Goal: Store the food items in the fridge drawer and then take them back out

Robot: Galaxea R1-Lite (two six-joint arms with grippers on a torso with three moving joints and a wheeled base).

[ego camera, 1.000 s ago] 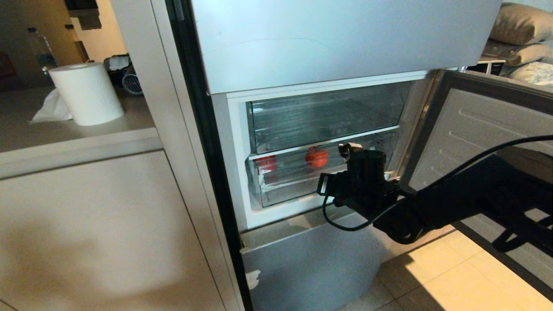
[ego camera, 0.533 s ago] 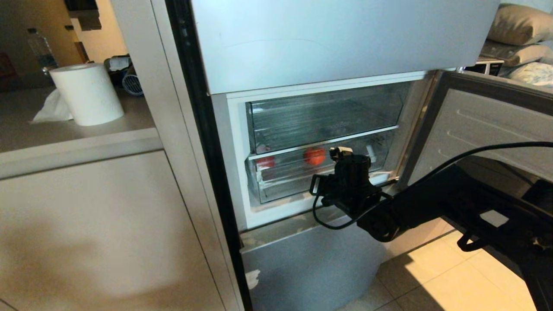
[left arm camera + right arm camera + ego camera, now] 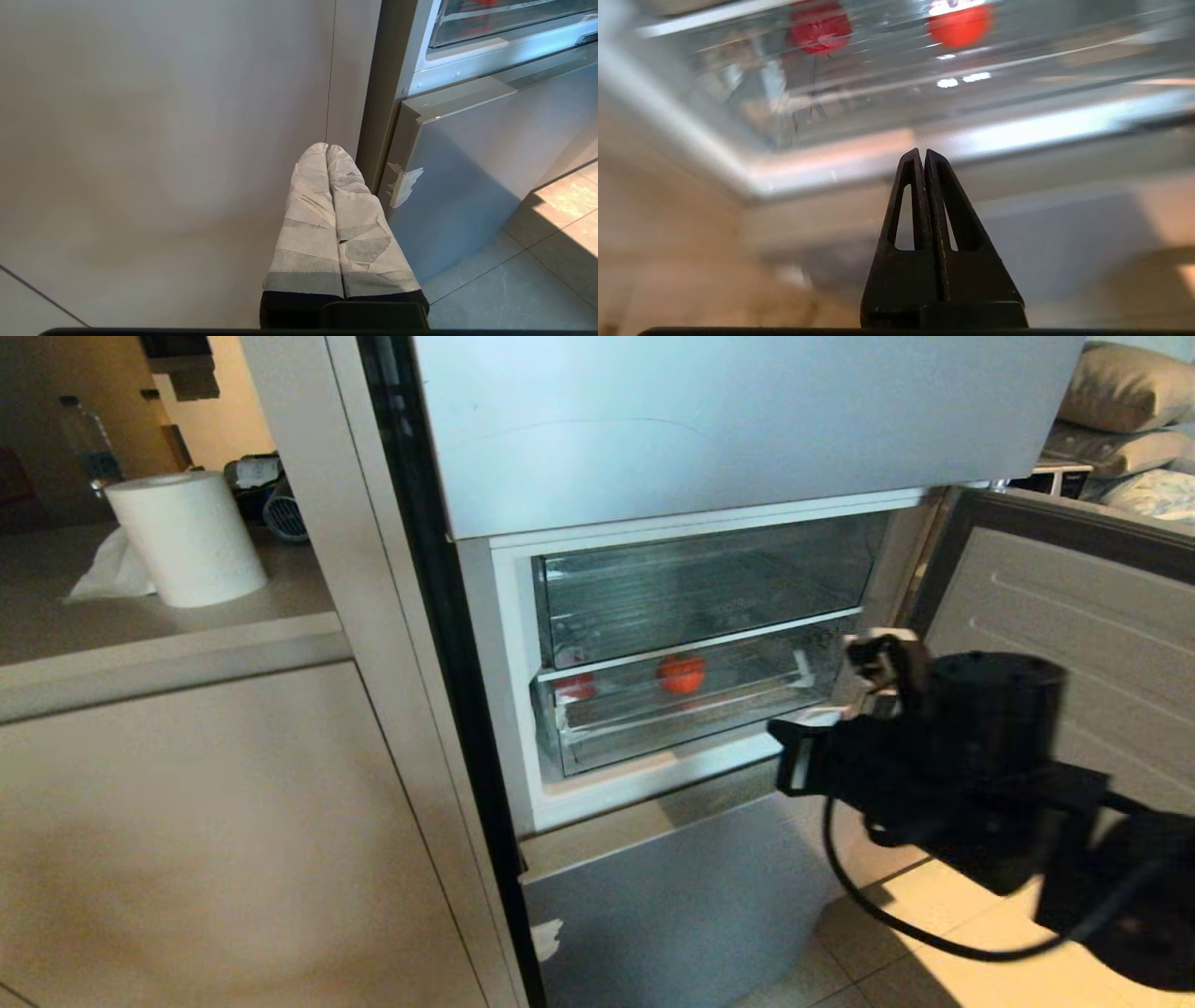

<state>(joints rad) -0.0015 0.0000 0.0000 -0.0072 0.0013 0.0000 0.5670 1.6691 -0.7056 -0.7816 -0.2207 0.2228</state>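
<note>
The fridge drawer (image 3: 653, 737), shallow and clear with a white-edged front, sits in the open fridge compartment. Both food items lie inside it: a red one (image 3: 574, 686) at the left and an orange-red one (image 3: 681, 674) near the middle. My right gripper (image 3: 875, 651) hangs shut and empty in front of the drawer's right end, clear of it. In the right wrist view its black fingertips (image 3: 923, 151) meet below the drawer (image 3: 878, 107), with the red item (image 3: 819, 28) and the orange-red item (image 3: 961, 25) behind the clear wall. My left gripper (image 3: 327, 147) is parked low, shut.
A taller clear drawer (image 3: 700, 588) sits above the shallow one. The fridge door (image 3: 1055, 616) stands open at the right, behind my right arm. Below is a silver door panel (image 3: 672, 896). A paper roll (image 3: 187, 537) stands on the counter (image 3: 140, 625) at the left.
My right gripper has drawn back from the drawer front, moving right and toward the camera. The drawer and both food items stay where they were.
</note>
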